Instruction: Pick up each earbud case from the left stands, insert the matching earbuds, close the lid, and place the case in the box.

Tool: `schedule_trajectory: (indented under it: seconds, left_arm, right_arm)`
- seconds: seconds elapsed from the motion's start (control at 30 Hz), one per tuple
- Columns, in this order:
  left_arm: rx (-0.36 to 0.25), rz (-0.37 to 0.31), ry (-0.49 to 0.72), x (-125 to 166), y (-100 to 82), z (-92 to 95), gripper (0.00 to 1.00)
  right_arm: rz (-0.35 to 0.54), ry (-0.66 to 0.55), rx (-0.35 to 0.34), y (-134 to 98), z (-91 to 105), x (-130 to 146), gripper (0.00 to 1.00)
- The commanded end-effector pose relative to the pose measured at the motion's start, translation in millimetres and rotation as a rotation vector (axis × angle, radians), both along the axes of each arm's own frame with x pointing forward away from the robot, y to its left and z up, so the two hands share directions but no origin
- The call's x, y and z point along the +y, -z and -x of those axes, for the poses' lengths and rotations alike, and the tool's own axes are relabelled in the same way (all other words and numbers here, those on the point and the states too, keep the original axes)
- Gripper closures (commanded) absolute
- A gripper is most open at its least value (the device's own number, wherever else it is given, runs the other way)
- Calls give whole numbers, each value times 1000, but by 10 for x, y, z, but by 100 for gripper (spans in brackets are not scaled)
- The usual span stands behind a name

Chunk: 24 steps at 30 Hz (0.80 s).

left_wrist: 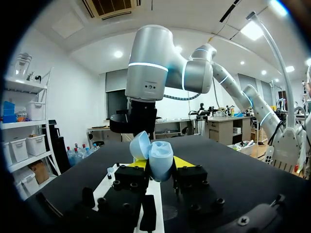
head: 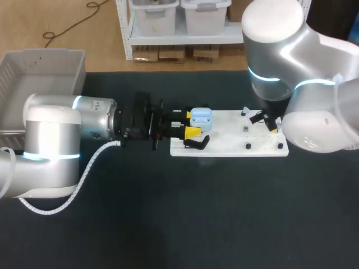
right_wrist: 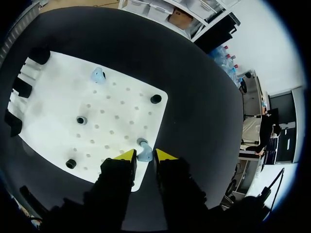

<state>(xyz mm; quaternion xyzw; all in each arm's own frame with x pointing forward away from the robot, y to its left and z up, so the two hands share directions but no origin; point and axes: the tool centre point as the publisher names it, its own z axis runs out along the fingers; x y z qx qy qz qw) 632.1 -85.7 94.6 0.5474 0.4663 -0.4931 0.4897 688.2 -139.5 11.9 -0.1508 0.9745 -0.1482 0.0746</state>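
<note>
Over the white board's [head: 235, 140] left end on the desk [head: 168, 213]: my left gripper [head: 191, 123], jaws clamping the light-blue earbud case [head: 201, 118], lid open. Right gripper [right_wrist: 146, 156]: jaws narrowly parted, earbud [right_wrist: 144, 151] held between them.

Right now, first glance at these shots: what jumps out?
The light blue case, lid flipped open, is clamped in the left hand at the left end of the white board. Next comes the right hand, low over the board's other end and closed on a small blue earbud.
</note>
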Motion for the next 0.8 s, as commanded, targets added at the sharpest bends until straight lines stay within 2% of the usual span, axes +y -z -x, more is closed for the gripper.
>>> schedule_trajectory:
  seconds: [0.03,0.17,0.27,0.43,0.8]
  left_arm:
    - [-3,2,-5,6,4,16,100]
    - [-3,2,-5,6,4,16,100]
    - [-3,2,-5,6,4,16,100]
    - [-3,2,-5,6,4,16,100]
    - [-3,2,-5,6,4,16,100]
  right_arm:
    - [2,-1,0,18,-7,3,86]
    - [6,-4,1,25,-12,5,100]
    - [8,-6,1,19,-9,8,100]
    - [18,-14,-4,-119,39,27,100]
    - [-10,23,-4,-716,248,186,100]
